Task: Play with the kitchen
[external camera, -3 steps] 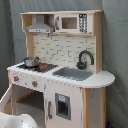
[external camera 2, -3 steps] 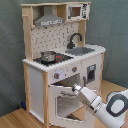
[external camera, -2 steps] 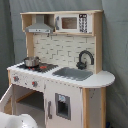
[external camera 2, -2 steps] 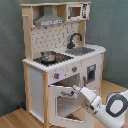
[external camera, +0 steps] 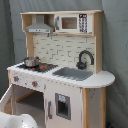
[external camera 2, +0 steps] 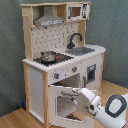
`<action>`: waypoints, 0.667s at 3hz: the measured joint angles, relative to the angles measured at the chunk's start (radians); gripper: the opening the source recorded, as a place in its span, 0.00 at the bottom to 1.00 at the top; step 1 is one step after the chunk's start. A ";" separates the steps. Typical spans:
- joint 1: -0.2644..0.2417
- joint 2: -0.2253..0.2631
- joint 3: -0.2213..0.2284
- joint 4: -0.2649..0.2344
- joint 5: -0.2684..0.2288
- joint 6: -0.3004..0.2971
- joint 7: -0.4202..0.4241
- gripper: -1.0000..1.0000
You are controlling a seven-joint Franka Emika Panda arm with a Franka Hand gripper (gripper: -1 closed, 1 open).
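The kitchen (external camera: 65, 75) (external camera 2: 37, 82) is a tall toy of pale wood and white panels. It has a grey hood (external camera: 40, 27), a black faucet (external camera: 85, 57), a sink (external camera: 72, 73) and a small pot (external camera 2: 48, 56) on the stovetop. In the second exterior view the windowed oven door (external camera 2: 64, 105) leans outward, partly open. My gripper (external camera 2: 78, 91) is at the door's top edge, reaching in from the second exterior view's right. In the first exterior view only a white part of my arm (external camera: 12, 121) shows at the bottom left, by the open door (external camera: 6, 97).
A toy microwave (external camera: 70, 22) sits on the top shelf. A white cupboard door with a dark dispenser panel (external camera: 62, 106) is under the sink. Grey curtain hangs behind the kitchen, which stands on a wooden floor (external camera 2: 15, 119).
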 joint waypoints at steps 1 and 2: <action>0.000 0.000 0.010 -0.022 0.095 0.038 0.041 1.00; 0.000 0.000 0.019 -0.052 0.187 0.078 0.067 1.00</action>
